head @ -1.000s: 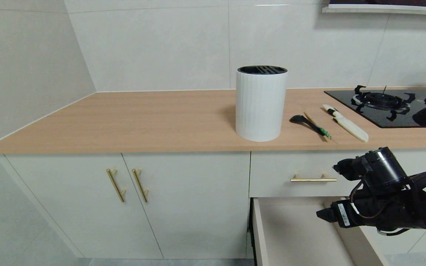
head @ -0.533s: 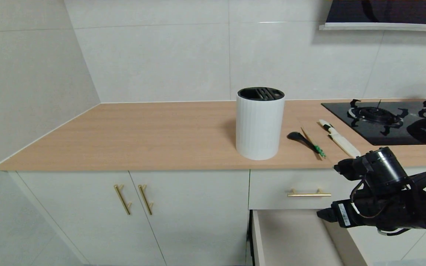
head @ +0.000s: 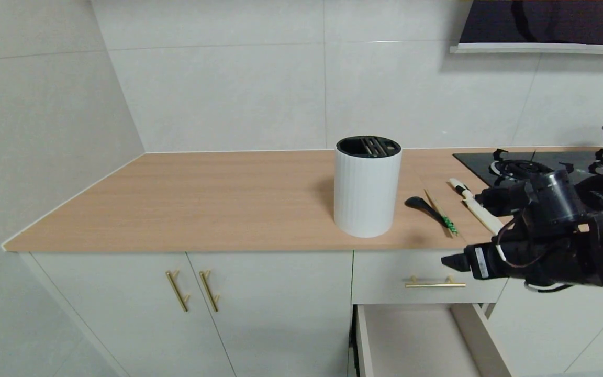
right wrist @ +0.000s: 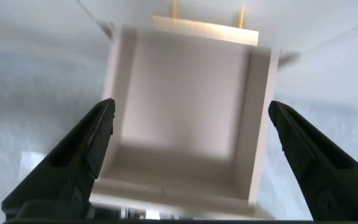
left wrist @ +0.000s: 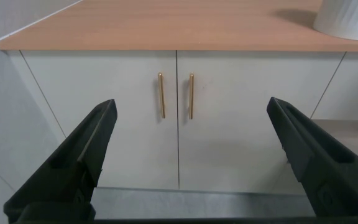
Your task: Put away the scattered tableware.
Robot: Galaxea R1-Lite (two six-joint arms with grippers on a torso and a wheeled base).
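- A pale knife (head: 481,212), a pair of thin chopsticks (head: 439,210) with green ends and a black ladle (head: 426,206) lie side by side on the wooden surface (head: 218,199). They sit just beyond the right claw (right wrist: 189,115), the knife nearest it and the ladle farthest.
- All three look light and stiff. The knife is probably best taken across its handle at the far end, and the ladle mid-handle.
- The chopsticks lie flat, so they may slip out of a pinch.
- A white ribbed utensil holder (head: 367,188) stands upright past the ladle, further to the claw's left.
- The right claw hangs in front of the surface's edge, jaws spread wide and holding nothing. An open drawer (head: 363,335) lies below it.
- The left claw (left wrist: 191,109), equally wide and empty, faces the cupboard doors (left wrist: 241,118), well apart from the tableware.
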